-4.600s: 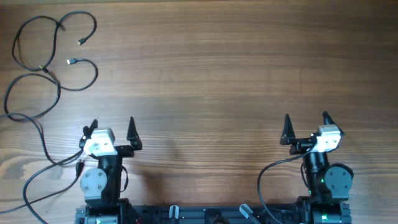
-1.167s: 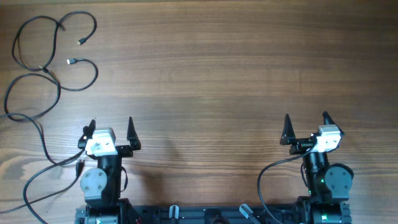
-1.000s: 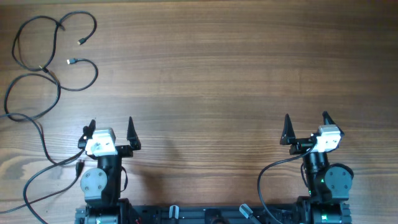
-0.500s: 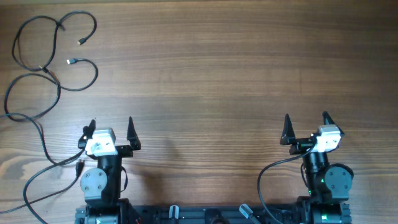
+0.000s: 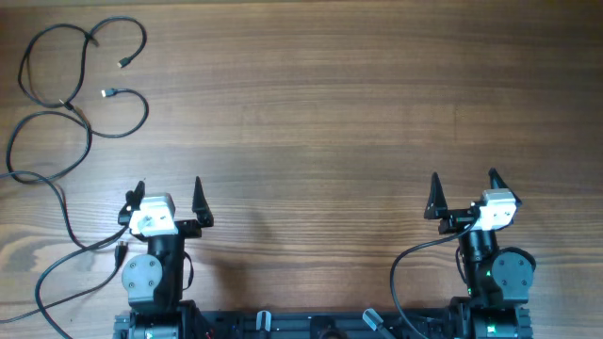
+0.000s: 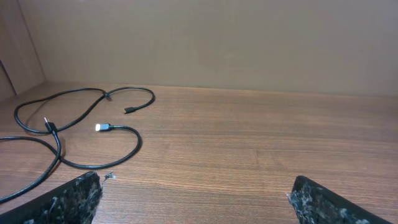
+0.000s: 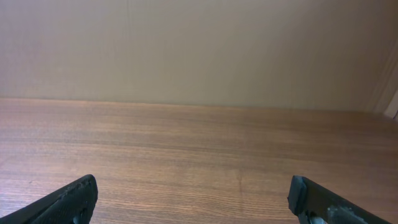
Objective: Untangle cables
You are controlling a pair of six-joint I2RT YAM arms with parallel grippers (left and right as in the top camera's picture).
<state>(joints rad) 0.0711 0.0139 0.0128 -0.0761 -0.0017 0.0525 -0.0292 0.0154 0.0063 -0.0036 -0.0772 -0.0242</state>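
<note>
Several thin black cables (image 5: 72, 106) are seen from overhead, looped over one another at the far left corner of the bench (image 5: 330, 113), with a silver-tipped plug (image 5: 106, 93) among them. The left hand (image 5: 170, 185) and the right hand (image 5: 464, 177) are held released at the near edge, jaws spread wide, well apart from the cables. No change from the earlier frames is found.

From the left wrist, the cables (image 6: 138, 143) are seen ahead to the left, untouched.

From the right wrist, the bench (image 7: 199, 137) is shown between the spread fingers (image 7: 74, 196).
</note>
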